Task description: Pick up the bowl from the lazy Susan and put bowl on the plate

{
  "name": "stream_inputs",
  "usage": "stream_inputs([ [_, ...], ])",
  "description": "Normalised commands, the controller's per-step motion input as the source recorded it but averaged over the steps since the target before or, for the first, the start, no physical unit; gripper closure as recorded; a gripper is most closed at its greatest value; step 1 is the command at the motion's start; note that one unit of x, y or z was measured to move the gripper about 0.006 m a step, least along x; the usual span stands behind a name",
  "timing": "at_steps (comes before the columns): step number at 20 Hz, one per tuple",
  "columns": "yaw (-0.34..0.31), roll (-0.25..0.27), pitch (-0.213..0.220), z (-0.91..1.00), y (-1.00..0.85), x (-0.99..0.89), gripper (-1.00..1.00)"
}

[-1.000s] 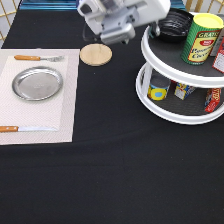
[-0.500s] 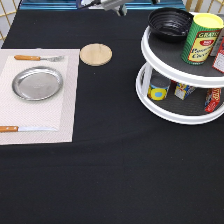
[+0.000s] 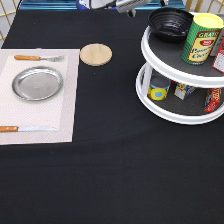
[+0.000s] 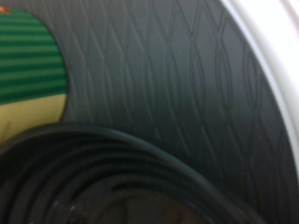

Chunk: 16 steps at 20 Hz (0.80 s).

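The glossy black bowl [image 3: 170, 22] sits on the top shelf of the white two-tier lazy Susan [image 3: 165, 66], at the exterior view's top right. The silver plate [image 3: 37, 83] lies empty on a pale placemat at the left. Only a grey part of my gripper [image 3: 129, 7] shows at the exterior view's top edge, just left of the bowl and apart from it. The wrist view shows the bowl's ringed rim [image 4: 93, 175] from close by, on the dark shelf [image 4: 168, 75] inside the white rim [image 4: 281, 75].
A green and yellow can [image 3: 202, 39] stands on the top shelf right of the bowl and shows in the wrist view [image 4: 15, 65]. Small packets stand on the lower shelf [image 3: 182, 91]. A wooden coaster [image 3: 96, 54], a fork [image 3: 37, 58] and a knife [image 3: 25, 128] lie near the plate.
The arm has moved from above the coaster up and to the right, so only a small part now shows at the top edge. The bowl, plate and cans have not moved.
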Motion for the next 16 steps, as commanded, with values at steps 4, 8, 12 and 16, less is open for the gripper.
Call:
stream_inputs([
  [4, 0.057, -0.149, -0.106, -0.44, 0.05, -0.20, -1.00],
  [8, 0.074, -0.164, -0.088, -0.17, 0.00, -0.20, 1.00],
  [12, 0.081, -0.170, -0.072, 0.00, 0.00, -0.12, 1.00],
  [16, 0.070, -0.182, -0.093, 0.03, 0.02, -0.17, 1.00],
])
